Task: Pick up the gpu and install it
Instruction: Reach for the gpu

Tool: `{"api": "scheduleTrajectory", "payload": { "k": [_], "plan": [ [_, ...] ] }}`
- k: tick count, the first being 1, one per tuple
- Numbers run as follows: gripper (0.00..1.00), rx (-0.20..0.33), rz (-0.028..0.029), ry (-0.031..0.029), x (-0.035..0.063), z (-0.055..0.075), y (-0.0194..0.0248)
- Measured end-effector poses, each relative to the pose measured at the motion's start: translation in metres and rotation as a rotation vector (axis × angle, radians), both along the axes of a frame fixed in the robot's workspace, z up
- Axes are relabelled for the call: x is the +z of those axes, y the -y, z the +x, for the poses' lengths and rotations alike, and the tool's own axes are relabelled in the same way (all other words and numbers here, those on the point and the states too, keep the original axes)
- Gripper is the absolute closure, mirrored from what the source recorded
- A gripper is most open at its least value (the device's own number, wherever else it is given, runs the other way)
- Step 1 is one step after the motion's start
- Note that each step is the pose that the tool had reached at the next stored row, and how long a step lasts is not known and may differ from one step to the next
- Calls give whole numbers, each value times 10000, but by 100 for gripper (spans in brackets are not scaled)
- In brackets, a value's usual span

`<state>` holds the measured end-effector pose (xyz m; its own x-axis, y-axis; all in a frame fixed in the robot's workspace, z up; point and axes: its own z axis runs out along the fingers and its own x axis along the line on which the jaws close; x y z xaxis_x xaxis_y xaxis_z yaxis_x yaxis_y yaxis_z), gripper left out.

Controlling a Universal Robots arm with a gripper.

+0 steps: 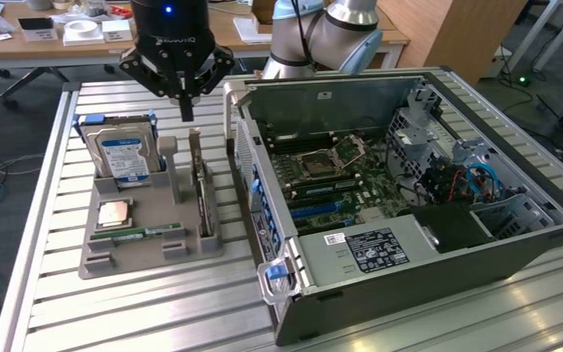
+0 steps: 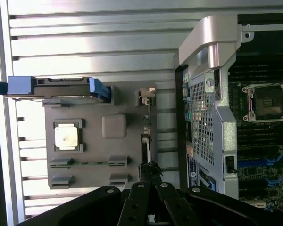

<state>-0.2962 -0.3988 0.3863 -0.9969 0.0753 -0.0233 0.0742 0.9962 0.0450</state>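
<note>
While the pincer (image 1: 185, 114) hangs with its 2 fingers pressed together and nothing held between them, we find it poised above the slatted metal bench (image 1: 115, 315), over a grey parts tray (image 1: 144, 260).

Nearest to it, just below the fingertips and apart from them, the gpu (image 1: 197, 185) stands upright on its long edge in a slot of that tray. In the wrist view, the closed fingertips line up over the card's thin top edge.

A little further from the pincer, toward the exterior view's left, 1 hard drive (image 1: 123, 155) with a blue-and-white label stands on end in the same tray. Beyond the drive, lower down in the tray, are 1 square processor chip (image 1: 115, 213), lying flat, and 1 narrow green RAM stick (image 1: 144, 233), standing on its long edge in its holders.

On the pincer's other side, toward the exterior view's right, an open computer case (image 1: 409, 271) lies on the bench beside the tray, its motherboard (image 1: 360, 183) facing up.

Farthest off, behind the arm (image 1: 345, 26), a wooden desk (image 1: 27, 51) carries small white items.
</note>
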Motion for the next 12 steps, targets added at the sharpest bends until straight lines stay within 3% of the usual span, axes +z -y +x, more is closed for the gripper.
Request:
{"api": "scheduleTrajectory", "payload": {
  "k": [12],
  "plan": [
    [89, 0, 0, 0, 0, -31, 0]
  ]
}}
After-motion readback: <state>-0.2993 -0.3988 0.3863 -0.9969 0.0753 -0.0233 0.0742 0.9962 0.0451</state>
